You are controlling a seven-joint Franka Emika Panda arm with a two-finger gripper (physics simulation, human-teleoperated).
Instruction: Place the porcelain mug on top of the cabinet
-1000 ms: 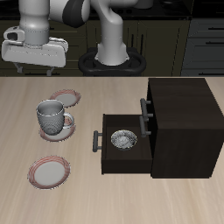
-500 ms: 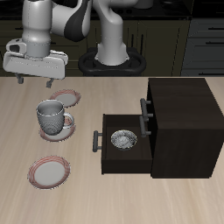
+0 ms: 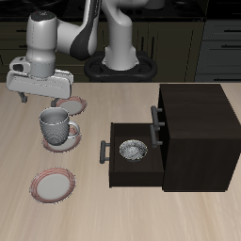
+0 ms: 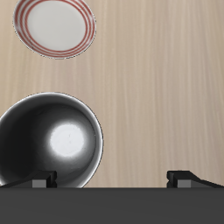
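The porcelain mug [image 3: 55, 126] is light grey and glossy and stands upright, apparently on a pink-rimmed plate [image 3: 66, 143]. The wrist view looks down into its dark inside [image 4: 51, 144]. My gripper [image 3: 39, 96] is open and empty. It hangs above the mug and a little farther back, not touching it. Its fingertips [image 4: 39, 181] show in the wrist view, one beside the mug's rim, and the gripper [image 4: 109, 179] holds nothing. The dark cabinet [image 3: 193, 122] stands across the table, its top bare.
The cabinet's drawer [image 3: 118, 162] is pulled open toward the mug and holds a small patterned bowl [image 3: 135, 151]. One pink-rimmed plate [image 3: 70, 104] lies behind the mug, out of the wrist view [image 4: 54, 26]. Another plate [image 3: 52, 184] lies nearer the table's front edge.
My gripper has come down and moved a little toward the mug, staying open. The mug, plates and drawer have not moved.
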